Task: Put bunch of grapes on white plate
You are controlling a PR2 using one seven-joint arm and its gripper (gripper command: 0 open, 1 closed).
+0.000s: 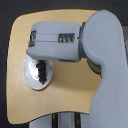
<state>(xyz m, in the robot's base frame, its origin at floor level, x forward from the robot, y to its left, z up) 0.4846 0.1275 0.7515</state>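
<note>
On the table [70, 85], one white plate [33, 80], one bunch of grapes [42, 70]

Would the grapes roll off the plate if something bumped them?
Probably not far. The bunch of grapes looks long and lumpy, so it likely slides rather than rolls. The white plate seems glossy, so it may slip easily. The picture is too blurry to judge more.

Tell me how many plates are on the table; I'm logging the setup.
1. The white plate sits near the table's edge on the exterior view's left, partly under the arm, with the bunch of grapes on it. The arm could hide others.
</note>
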